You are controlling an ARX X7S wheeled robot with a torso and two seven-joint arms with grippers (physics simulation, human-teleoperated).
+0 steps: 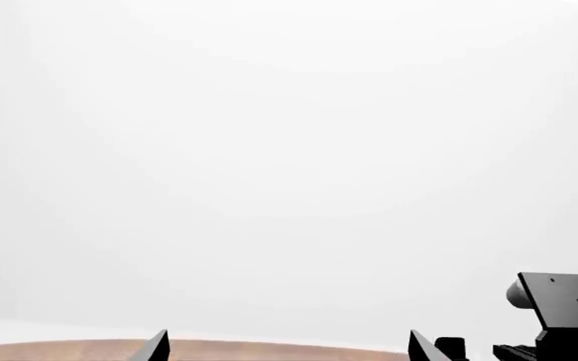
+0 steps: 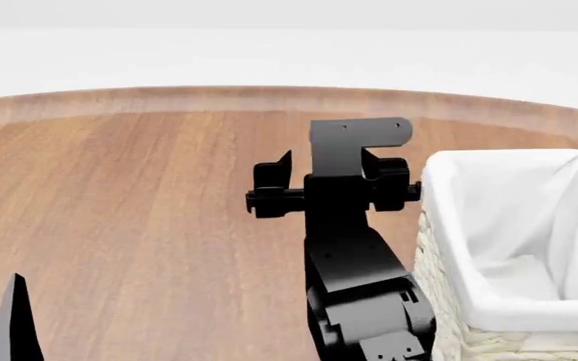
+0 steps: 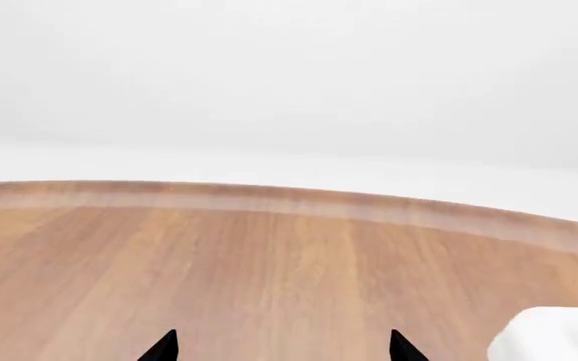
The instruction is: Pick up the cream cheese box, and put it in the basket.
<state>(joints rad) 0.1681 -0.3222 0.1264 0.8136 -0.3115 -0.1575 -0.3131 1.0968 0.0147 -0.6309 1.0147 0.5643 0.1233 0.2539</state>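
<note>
The cream cheese box is not in any view. The basket [image 2: 530, 248], cream wicker with a white cloth liner, stands at the right of the head view and looks empty inside; a corner of its liner [image 3: 555, 337] shows in the right wrist view. My right gripper [image 2: 331, 184] hovers over the wooden table just left of the basket, pointing away from me. Its fingertips [image 3: 163, 348] stand wide apart with nothing between them, so it is open. My left gripper [image 1: 289, 350] is also open and empty; one finger [image 2: 13, 323] shows at the head view's bottom left.
The round wooden table [image 2: 118, 188] has its far edge [image 2: 168, 101] curving across the back, with white floor beyond. The right arm's camera bracket [image 1: 560, 297] shows in the left wrist view.
</note>
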